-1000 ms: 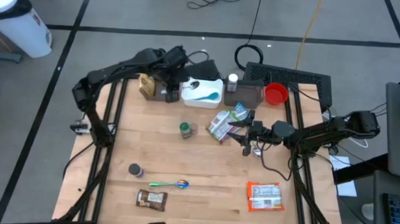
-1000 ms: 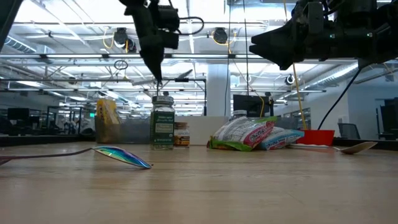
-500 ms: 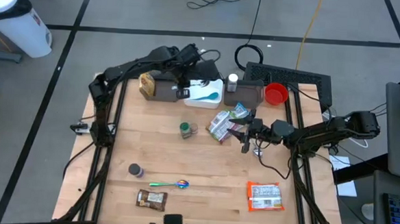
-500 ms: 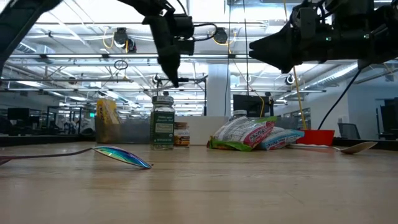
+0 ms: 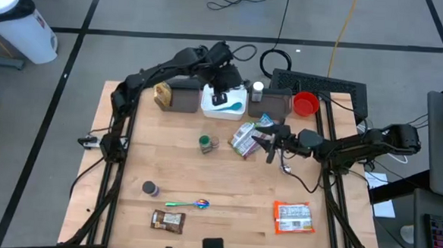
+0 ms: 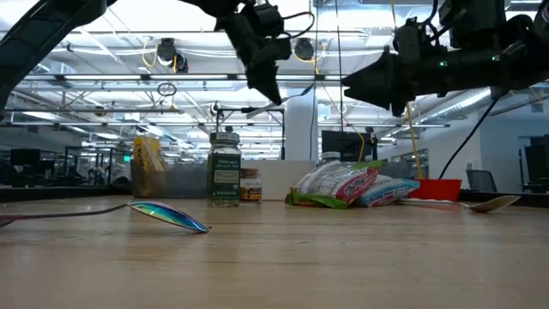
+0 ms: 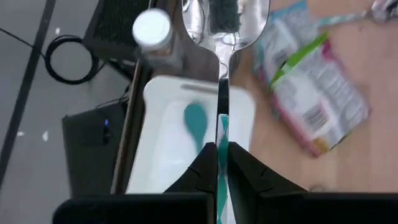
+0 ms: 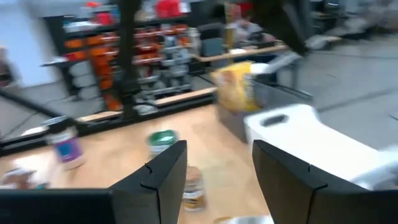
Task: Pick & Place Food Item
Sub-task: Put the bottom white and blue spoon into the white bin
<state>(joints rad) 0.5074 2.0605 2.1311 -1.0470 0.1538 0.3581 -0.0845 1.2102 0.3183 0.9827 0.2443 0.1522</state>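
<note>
My left gripper (image 7: pixel 217 163) is pinched tight on a metal spoon (image 7: pixel 222 37) with a teal-and-white striped handle, hanging over the white tray (image 7: pixel 163 149). My wrist view shows the grip and the teal spoon (image 7: pixel 195 121) lying in the tray beneath; from above, the left gripper (image 5: pixel 223 85) merely covers the tray's (image 5: pixel 235 108) near edge. At table height the tray hides only partly behind the spice jar (image 6: pixel 225 169).

My right gripper (image 8: pixel 214 165) hangs spread apart, holding nothing. The crinkled plastic snack bags (image 5: pixel 250 134) lie just beside it (image 5: pixel 268 142) on the wooden table (image 5: pixel 226 185), shiny and heaped in the low view (image 6: pixel 339 184). The held spoon's metal head reflects blurred shapes I cannot make out.
</note>
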